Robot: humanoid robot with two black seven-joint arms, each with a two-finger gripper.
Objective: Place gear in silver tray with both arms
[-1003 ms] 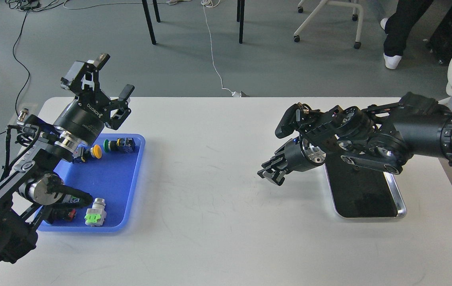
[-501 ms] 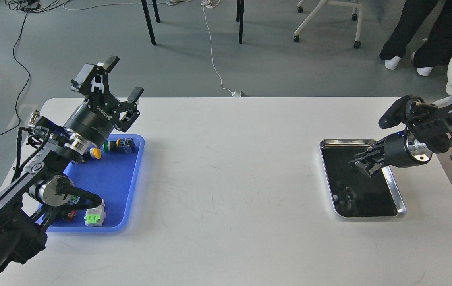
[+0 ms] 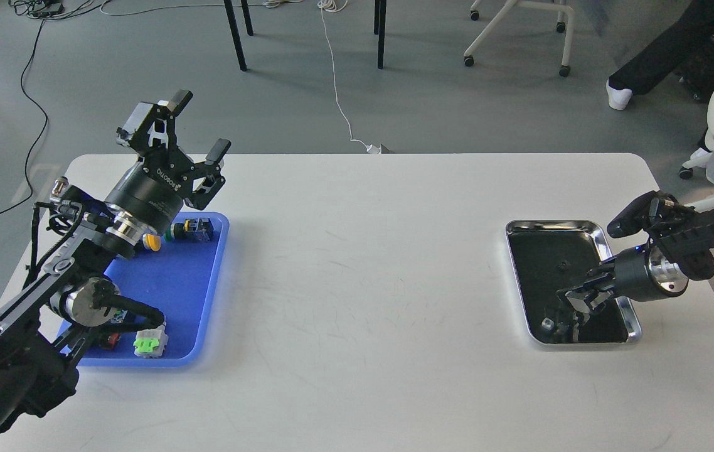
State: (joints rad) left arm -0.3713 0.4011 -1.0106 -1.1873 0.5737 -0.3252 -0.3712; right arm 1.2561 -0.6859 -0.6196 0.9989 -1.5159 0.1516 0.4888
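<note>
The silver tray (image 3: 551,223) lies on the white table at the right, with a dark mirror-like bottom. My right gripper (image 3: 576,300) hangs low over the tray's near half, pointing left and down. It is dark, and its fingers can be seen, but I cannot tell whether they are open or closed. A small grey shiny thing (image 3: 547,324) shows at the tray's near left corner; I cannot tell whether it is the gear or a reflection. My left gripper (image 3: 200,124) is open and empty, raised above the far edge of the blue tray (image 3: 181,295).
The blue tray holds a yellow push button (image 3: 152,243), a green button switch (image 3: 189,230), a green and white part (image 3: 150,342) and a red part (image 3: 110,339). Chair legs and cables lie on the floor beyond the table.
My right arm has drawn back to the right; its gripper went from left of the silver tray to low over the tray's near half. My left gripper shifted slightly right.
</note>
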